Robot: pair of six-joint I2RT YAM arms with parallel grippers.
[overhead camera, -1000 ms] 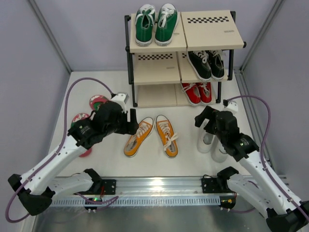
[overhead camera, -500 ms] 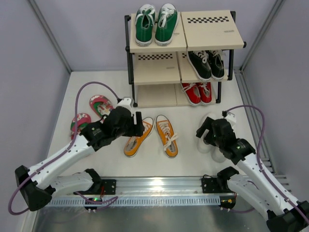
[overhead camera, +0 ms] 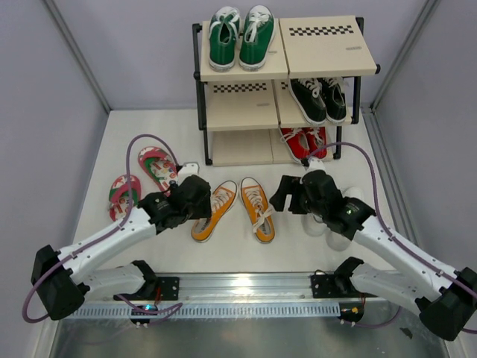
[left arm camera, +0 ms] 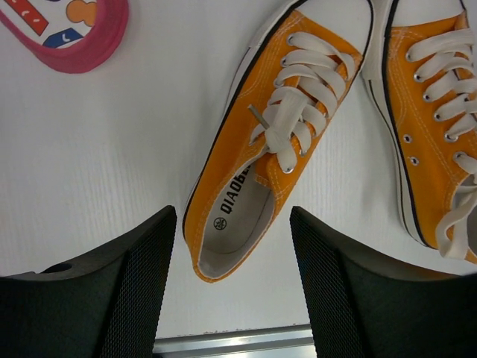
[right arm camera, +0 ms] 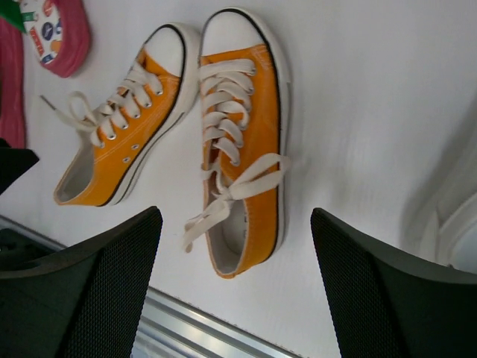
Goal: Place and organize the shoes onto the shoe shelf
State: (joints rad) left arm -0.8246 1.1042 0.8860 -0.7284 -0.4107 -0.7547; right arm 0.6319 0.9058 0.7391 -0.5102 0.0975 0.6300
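Note:
Two orange sneakers lie on the table in front of the shelf, the left one (overhead camera: 211, 212) and the right one (overhead camera: 257, 209). My left gripper (overhead camera: 200, 200) is open, just left of the left sneaker; its heel (left arm camera: 223, 246) lies between my fingers. My right gripper (overhead camera: 287, 195) is open, just right of the right sneaker (right arm camera: 242, 142). Two pink flip-flops (overhead camera: 156, 165) (overhead camera: 121, 195) lie at the left. The white sneakers (overhead camera: 339, 237) are partly hidden under my right arm. The shoe shelf (overhead camera: 246, 104) stands at the back.
Green sneakers (overhead camera: 240, 37) sit top left on the shelf, black ones (overhead camera: 319, 98) middle right, red ones (overhead camera: 304, 142) bottom right. The other shelf halves are bare. A metal rail (overhead camera: 238, 287) runs along the near edge.
My left gripper has come down lower beside the left orange sneaker. My right gripper has swung left from over the white sneakers to the right orange sneaker.

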